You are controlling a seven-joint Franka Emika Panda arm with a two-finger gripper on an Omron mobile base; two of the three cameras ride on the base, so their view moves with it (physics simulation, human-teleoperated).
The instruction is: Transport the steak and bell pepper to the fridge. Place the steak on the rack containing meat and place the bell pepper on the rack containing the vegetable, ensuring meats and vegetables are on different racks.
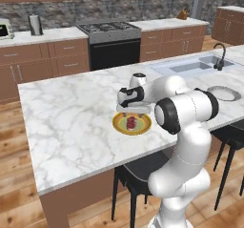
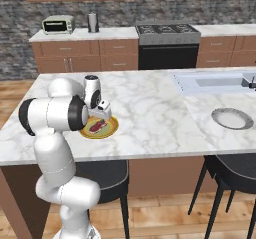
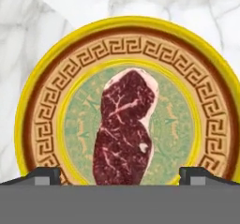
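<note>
One steak (image 3: 124,129) lies on the yellow plate (image 3: 42,101) atop the worktop (image 1: 66,117). End effector (image 3: 120,175) hangs above, fingers spread and empty. Current step: steak pickup; next move likely requires descent and closure.

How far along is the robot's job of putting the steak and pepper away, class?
Done: nothing; the steak still lies on the yellow plate on the marble counter. In hand: the open gripper hovers right above the steak, fingertips either side. Left: grasping it, then all carrying and shelving.
</note>
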